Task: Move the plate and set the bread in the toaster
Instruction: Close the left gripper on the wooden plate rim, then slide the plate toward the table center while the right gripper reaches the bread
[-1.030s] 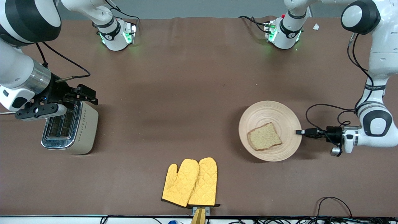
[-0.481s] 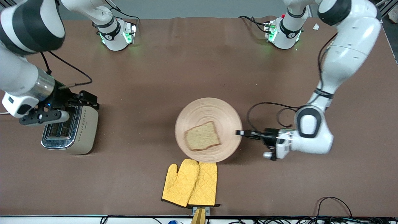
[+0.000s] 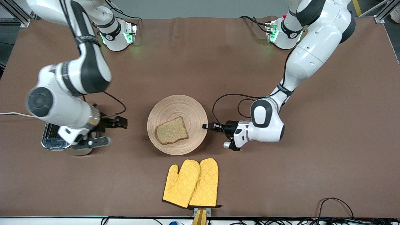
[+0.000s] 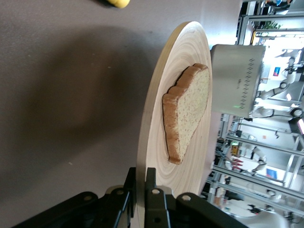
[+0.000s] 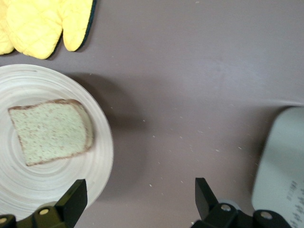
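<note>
The tan wooden plate (image 3: 187, 109) is held above mid-table with the brown bread (image 3: 172, 130) slice lying on it. My left gripper (image 3: 206, 126) is shut on the plate's rim at the edge toward the left arm's end; the left wrist view shows its jaws pinching the rim (image 4: 156, 118) below the bread (image 4: 187, 114). My right gripper (image 3: 117, 132) hangs open over bare table between plate and toaster (image 3: 51, 140), whose chrome top is mostly hidden under the right arm. In the right wrist view the open gripper (image 5: 138, 197) spans table between the plate (image 5: 47, 190), the bread (image 5: 50, 137) and the toaster (image 5: 282, 166).
Two yellow oven mitts (image 3: 192, 182) lie nearer the front camera than the plate, close to its rim. A white cord (image 3: 12, 114) runs from the toaster off the table's end. Black cables (image 3: 334, 203) loop at the front edge toward the left arm's end.
The left gripper has carried the plate with the bread from the left arm's end to mid-table. The right arm has lowered its gripper beside the toaster.
</note>
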Tool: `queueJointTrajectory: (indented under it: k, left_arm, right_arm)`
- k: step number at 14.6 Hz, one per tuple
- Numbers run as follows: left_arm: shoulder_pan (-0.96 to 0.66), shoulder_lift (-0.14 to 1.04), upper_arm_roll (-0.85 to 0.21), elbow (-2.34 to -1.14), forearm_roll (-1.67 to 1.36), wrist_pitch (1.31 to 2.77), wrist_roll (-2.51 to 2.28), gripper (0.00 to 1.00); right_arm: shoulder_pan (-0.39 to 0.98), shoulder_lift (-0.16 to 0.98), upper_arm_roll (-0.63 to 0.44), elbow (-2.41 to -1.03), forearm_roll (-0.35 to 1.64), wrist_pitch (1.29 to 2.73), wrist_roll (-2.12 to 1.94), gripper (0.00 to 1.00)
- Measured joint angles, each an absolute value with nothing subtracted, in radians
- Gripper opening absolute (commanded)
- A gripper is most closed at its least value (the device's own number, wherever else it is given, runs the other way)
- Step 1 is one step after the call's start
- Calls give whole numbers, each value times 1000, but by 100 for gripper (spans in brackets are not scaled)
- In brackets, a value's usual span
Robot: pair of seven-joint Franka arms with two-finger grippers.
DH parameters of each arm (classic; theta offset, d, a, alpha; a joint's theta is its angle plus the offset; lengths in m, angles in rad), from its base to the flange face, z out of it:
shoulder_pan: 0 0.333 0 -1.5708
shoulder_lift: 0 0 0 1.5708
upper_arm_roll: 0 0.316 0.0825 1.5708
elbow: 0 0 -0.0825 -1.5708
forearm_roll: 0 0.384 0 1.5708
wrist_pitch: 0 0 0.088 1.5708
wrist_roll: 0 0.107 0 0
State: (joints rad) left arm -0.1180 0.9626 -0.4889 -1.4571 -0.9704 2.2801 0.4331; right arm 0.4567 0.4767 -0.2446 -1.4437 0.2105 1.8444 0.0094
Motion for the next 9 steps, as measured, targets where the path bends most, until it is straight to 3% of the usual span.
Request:
queueJointTrajectory:
  k: [2,4,5,6,7,9]
  left_arm:
    - [-115,995,-485,-1465,-970,2290,484,9]
    - [-108,1010,-480,-1486,-971,2291,528,24]
    - [-103,1011,-480,-1494,-973,2290,541,35]
    - [-101,1011,-480,-1498,-973,2290,548,54]
    - [-99,1010,-479,-1499,-973,2290,550,100]
    - [-90,1002,-464,-1498,-973,2294,551,100]
  right_arm:
    - [475,514,-245,-1444,210,1866,10,100]
    - [495,547,-244,-1445,211,1877,10,100]
    - [505,561,-244,-1452,212,1899,14,100]
    - [517,573,-244,-1472,213,1944,22,100]
    - [533,581,-243,-1501,213,2002,39,100]
    - [568,592,-241,-1567,220,2115,85,99]
